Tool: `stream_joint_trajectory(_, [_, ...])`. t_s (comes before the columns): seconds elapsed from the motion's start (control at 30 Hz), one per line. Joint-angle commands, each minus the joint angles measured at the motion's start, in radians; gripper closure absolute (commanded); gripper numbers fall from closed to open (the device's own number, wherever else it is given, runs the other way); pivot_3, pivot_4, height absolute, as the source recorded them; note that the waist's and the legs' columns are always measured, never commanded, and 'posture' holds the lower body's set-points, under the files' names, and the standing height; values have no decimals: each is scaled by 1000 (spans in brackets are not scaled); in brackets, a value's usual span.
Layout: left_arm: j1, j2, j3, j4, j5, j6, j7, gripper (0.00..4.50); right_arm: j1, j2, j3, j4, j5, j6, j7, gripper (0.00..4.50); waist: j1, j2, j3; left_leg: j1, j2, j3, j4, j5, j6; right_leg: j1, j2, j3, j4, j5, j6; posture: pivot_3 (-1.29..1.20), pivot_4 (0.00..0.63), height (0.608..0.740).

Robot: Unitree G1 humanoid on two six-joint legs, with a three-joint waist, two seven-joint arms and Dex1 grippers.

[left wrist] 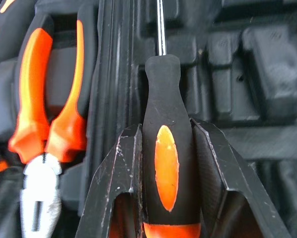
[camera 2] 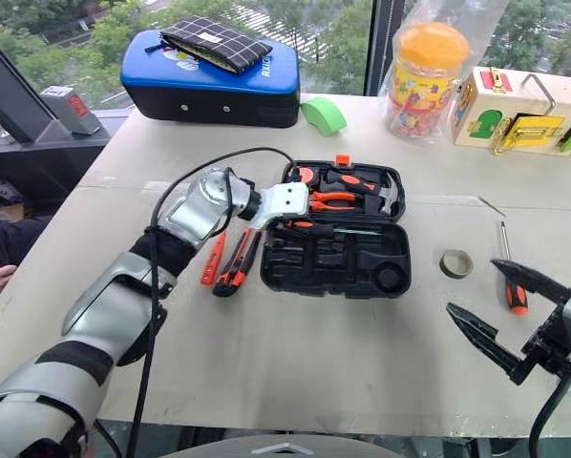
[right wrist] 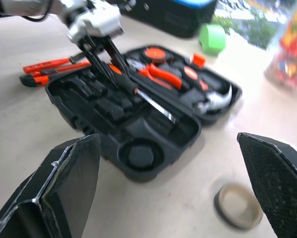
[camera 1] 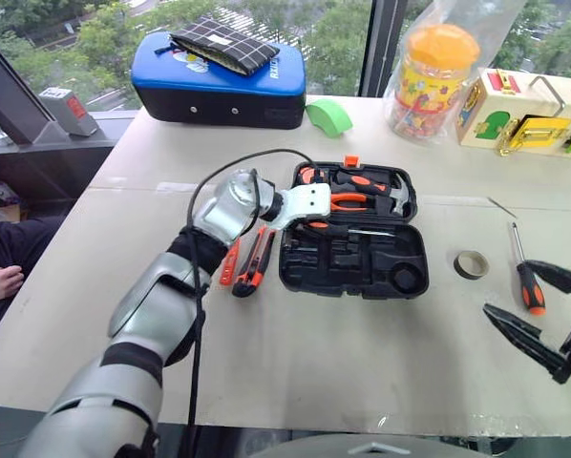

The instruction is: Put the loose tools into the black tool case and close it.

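Clearly the left gripper [right wrist: 119, 78] clamps a screwdriver [left wrist: 164, 163] over the case [camera 1: 362, 262]; misaligned release misses its recess. Right gripper [camera 1: 541, 315] gapes empty.

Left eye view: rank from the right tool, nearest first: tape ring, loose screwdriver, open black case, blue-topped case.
From the right tool:
1. Loose screwdriver, just ahead of it.
2. Tape ring, a little further left.
3. Black case, table centre.
4. Blue-topped case, far left by the window.

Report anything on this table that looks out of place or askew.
Nothing is spilled or damaged. The black tool case lies open with recesses unfilled: a screwdriver and tape ring lie loose to its right, the utility knife to its left. The left gripper holds another screwdriver over the case.
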Motion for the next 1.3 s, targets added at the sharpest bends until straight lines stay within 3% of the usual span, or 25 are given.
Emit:
stream_joint_trajectory(0.03, [-30,4,-1,86,71,-57,8,3695,-15,-33,-41,1,39,10,7,0,0,0,0,0,0,0,0,0,0,0,0,1,0,0,0,0,150,740])
stream_joint_trajectory(0.33, [-75,-3,2,185,137,-138,38,3695,-109,-107,-3,38,63,41,9,0,0,-1,0,2,0,1,1,0,0,1,1,4,2,1,1,0,150,740])
stream_joint_trajectory(0.5, [-91,16,103,131,50,-123,-5,1396,-129,-102,17,23,61,56,-4,0,0,0,0,2,0,1,1,0,0,1,1,4,3,1,1,0,150,740])
stream_joint_trajectory(0.6, [-63,33,175,54,-8,-25,-24,1396,-128,-88,26,9,55,57,-18,0,0,0,0,-1,1,0,1,0,0,-2,1,3,3,1,1,0,150,740])
stream_joint_trajectory(0.7, [8,15,234,-30,-39,73,46,2283,-129,-68,50,-7,44,52,-44,0,1,1,-1,-2,1,-1,1,2,-4,-2,2,3,2,0,1,0,150,740])
stream_joint_trajectory(0.83, [57,-51,289,-86,-54,183,168,4372,-125,-49,72,-19,31,48,-62,0,3,1,-1,-3,0,-2,2,2,-4,-2,2,5,2,0,1,0,150,740])
stream_joint_trajectory(1.03, [104,-140,301,-110,-49,278,289,4481,-114,-34,78,-53,33,55,-96,0,0,1,-1,-8,0,-4,10,1,-2,-2,2,5,4,1,3,0,150,740])
stream_joint_trajectory(1.17, [203,-93,163,-101,88,173,290,4481,-103,-31,98,-74,33,60,-110,0,-2,2,-3,-7,0,-4,10,2,-3,-2,3,5,5,1,3,0,150,740])
stream_joint_trajectory(1.3, [212,-84,125,-3,158,32,384,4481,-113,-33,130,-73,22,64,-135,0,0,2,-6,1,0,-3,10,0,0,2,4,8,7,1,3,0,150,740])
